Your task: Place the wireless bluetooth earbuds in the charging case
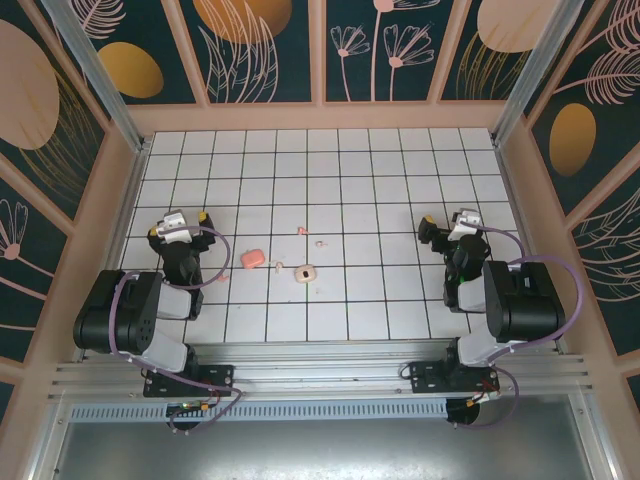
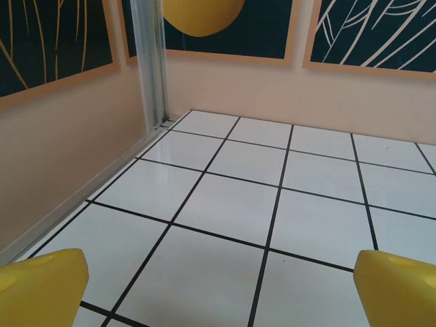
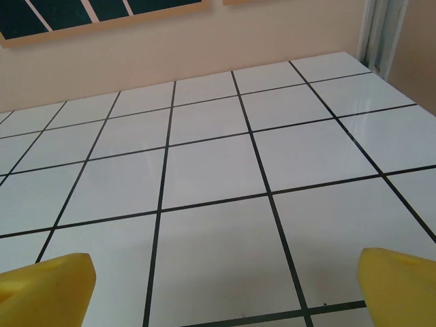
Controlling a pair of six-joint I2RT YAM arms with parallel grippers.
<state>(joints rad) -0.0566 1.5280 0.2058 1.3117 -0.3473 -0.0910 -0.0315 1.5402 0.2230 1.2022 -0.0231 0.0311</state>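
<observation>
The salmon-pink charging case (image 1: 252, 259) lies on the white tiled floor, left of centre. Two tiny pale pink earbuds (image 1: 303, 231) (image 1: 320, 242) lie apart from it, up and to the right. Another tiny pink piece (image 1: 278, 266) sits just right of the case. My left gripper (image 1: 179, 221) hangs open to the left of the case, clear of it. In the left wrist view its yellow fingertips (image 2: 42, 286) stand wide over bare tiles. My right gripper (image 1: 456, 224) is open far to the right, and its fingertips (image 3: 45, 289) frame bare tiles too.
A beige oval with a dark centre (image 1: 305, 272) lies right of the case. Pink walls (image 1: 115, 215) and aluminium posts (image 2: 151, 65) bound the floor on the left, back and right. Purple cables loop beside both arms.
</observation>
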